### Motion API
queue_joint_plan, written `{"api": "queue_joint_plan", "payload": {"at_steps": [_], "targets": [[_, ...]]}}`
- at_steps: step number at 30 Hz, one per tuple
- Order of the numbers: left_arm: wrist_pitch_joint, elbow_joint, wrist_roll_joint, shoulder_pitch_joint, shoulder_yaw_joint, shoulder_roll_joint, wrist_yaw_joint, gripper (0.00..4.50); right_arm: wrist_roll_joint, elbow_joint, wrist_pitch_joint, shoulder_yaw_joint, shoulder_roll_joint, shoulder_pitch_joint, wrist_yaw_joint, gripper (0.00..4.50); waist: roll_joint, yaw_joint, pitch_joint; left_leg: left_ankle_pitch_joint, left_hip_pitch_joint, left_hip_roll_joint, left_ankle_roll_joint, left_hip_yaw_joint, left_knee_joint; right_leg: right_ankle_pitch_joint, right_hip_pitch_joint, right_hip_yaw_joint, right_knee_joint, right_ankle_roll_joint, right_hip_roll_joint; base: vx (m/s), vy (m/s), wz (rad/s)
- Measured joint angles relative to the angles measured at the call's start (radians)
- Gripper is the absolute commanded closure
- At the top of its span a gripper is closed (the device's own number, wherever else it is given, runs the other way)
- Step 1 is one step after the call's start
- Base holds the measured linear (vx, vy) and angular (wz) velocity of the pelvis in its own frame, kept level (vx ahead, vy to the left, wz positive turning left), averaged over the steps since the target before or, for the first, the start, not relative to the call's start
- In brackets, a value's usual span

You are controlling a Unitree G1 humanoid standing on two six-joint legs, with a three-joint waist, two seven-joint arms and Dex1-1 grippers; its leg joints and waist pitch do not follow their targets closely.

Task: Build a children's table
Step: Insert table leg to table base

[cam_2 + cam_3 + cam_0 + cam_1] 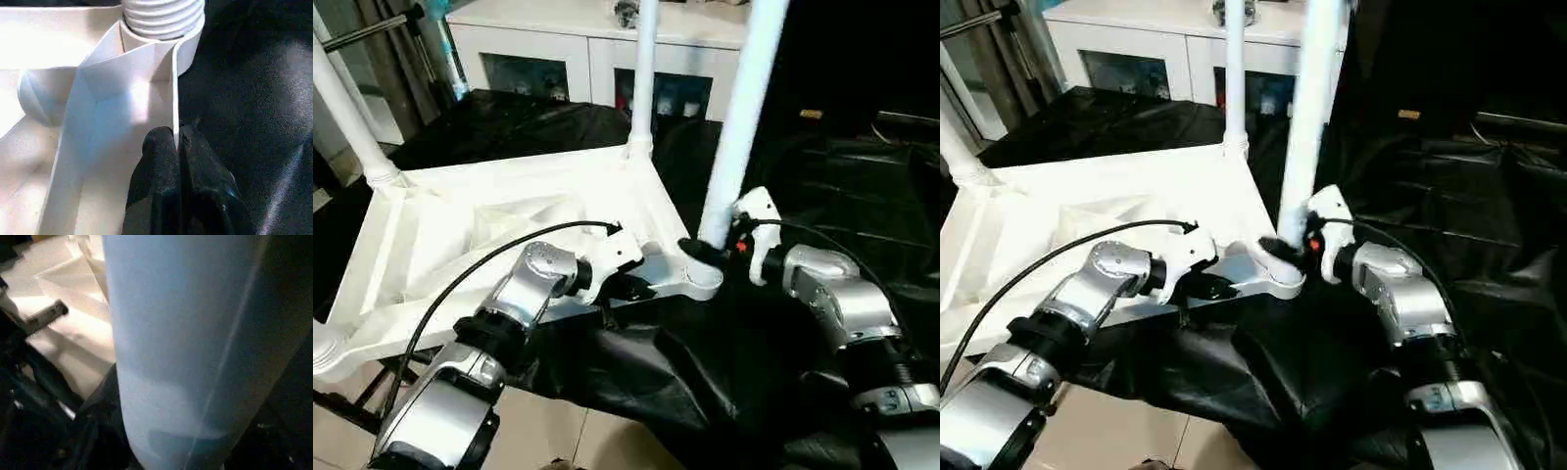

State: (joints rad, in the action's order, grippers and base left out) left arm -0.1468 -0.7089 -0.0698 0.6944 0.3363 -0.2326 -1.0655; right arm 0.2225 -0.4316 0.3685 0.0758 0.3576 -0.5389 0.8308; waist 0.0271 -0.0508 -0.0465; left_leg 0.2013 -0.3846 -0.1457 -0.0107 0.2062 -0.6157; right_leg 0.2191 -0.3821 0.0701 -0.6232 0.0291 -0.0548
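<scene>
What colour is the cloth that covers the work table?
Black, slightly glossy cloth; it shows best in the left eye view.

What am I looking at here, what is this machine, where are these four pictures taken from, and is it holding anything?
This is a humanoid robot assembling a children's table. Two pictures come from cameras in its head, looking down over its silver forearms; the other two come from a camera on each wrist. The white tabletop lies upside down on a black-draped work table, with legs standing up from its corners. The left end effector is shut on the tabletop's thin rim. The right end effector grips the near leg just above its corner socket.
</scene>
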Motion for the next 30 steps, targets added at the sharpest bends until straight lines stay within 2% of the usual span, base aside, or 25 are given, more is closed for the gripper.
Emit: {"api": "queue_joint_plan", "payload": {"at_steps": [9, 17, 22, 30], "targets": [[-0.025, 0.063, 0.0, -0.031, -0.006, -0.014, -0.009, 4.5, 0.004, -0.007, -0.005, 0.0, -0.008, -0.003, 0.002, 2.61, 0.0, 0.005, 0.0, 0.0, 0.0, 0.0, 0.0, 0.001, 0.006, 0.0, 0.0, 0.0, 0.006, 0.0, 0.0, 0.0, 0.0, 0.0], [-0.051, 0.103, 0.002, -0.05, -0.011, -0.018, -0.01, 4.5, 0.088, -0.022, -0.012, -0.092, -0.05, 0.042, -0.014, 2.61, 0.0, 0.006, 0.0, -0.001, 0.0, 0.0, -0.002, 0.003, 0.009, 0.0, 0.0, 0.0, 0.009, 0.0, 0.0, 0.0, 0.0, 0.0], [-0.052, 0.104, 0.003, -0.054, -0.014, -0.011, 0.003, 4.5, 0.136, -0.022, -0.075, -0.156, -0.087, 0.103, -0.031, 2.61, 0.003, 0.002, 0.002, -0.001, 0.0, 0.0, -0.001, 0.003, 0.009, 0.0, 0.0, 0.0, 0.01, 0.0, 0.0, 0.0, 0.0, 0.0], [-0.051, 0.093, 0.003, -0.055, -0.014, 0.008, 0.025, 4.5, 0.13, 0.005, -0.254, -0.17, -0.142, 0.203, -0.099, 2.61, 0.008, -0.005, 0.005, 0.0, 0.001, 0.0, 0.0, 0.003, 0.01, 0.0, 0.002, 0.0, 0.011, 0.0, 0.0, 0.0, 0.0, 0.0]]}}
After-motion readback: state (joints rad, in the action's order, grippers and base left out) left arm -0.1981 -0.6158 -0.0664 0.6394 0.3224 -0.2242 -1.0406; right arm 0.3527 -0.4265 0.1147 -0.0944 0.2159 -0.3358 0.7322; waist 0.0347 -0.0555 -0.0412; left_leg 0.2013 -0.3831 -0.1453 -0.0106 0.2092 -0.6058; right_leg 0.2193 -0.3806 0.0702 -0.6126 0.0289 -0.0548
